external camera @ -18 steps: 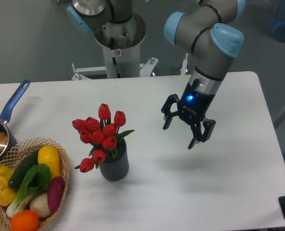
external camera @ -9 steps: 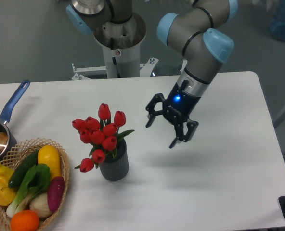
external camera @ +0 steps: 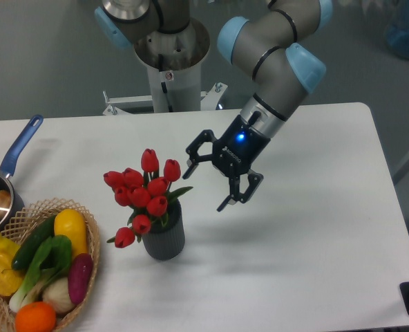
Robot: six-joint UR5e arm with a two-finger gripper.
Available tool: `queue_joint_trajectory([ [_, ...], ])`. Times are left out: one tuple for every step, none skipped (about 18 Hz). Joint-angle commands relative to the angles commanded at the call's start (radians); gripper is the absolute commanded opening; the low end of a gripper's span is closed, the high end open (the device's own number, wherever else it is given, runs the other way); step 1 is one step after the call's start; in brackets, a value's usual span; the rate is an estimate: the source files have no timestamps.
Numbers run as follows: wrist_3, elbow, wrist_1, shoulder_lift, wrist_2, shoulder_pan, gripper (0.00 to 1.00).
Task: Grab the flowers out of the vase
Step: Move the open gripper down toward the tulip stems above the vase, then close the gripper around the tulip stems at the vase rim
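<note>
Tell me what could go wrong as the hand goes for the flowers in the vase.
1. The open hand is beside the flowers, off to their right. Coming in sideways, a finger could push the buds instead of closing around the stems.
2. The vase is short and stands free on the table, so a sideways knock, or stems catching on the way up, might tip it.
3. The bunch spreads wide, so some flowers may be missed.

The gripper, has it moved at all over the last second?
Yes. The gripper, jaws open, has travelled leftward across the table toward the flowers in the vase, which has stayed put; it is now close beside them.
</note>
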Motion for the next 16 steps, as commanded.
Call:
queue_joint_trajectory([
  [0.002, 0.0, 0.0, 0.0, 0.0, -0.009, 1.0],
  [0.002, 0.0, 0.002, 0.0, 0.0, -0.02, 1.0],
  [0.005, 0.0, 0.002, -0.002, 0.0, -0.026, 1.0],
  [0.008, 0.0, 0.002, -0.002, 0.0, -0.031, 1.0],
  [0.009, 0.0, 0.003, -0.005, 0.002, -0.038, 1.0],
  [0.009, 0.0, 0.005, -0.005, 0.0, -0.044, 1.0],
  [0.011, 0.0, 0.008, -0.006, 0.002, -0.049, 1.0],
  [0.012, 0.0, 0.009, -0.008, 0.002, -0.057, 1.0],
  [0.02, 0.0, 0.011, -0.009, 0.002, -0.061, 1.0],
  [0.029, 0.0, 0.011, -0.009, 0.002, -0.063, 1.0],
  [0.035, 0.0, 0.011, -0.011, 0.0, -0.064, 1.0],
  [0.037, 0.0, 0.011, -0.012, 0.0, -0.072, 1.0],
  [0.037, 0.002, 0.012, -0.012, 0.002, -0.077, 1.0],
  [0.041, 0.002, 0.012, -0.014, 0.002, -0.078, 1.0],
  [0.049, 0.005, 0.012, -0.015, 0.002, -0.081, 1.0],
  [0.054, 0.008, 0.011, -0.014, 0.0, -0.081, 1.0],
])
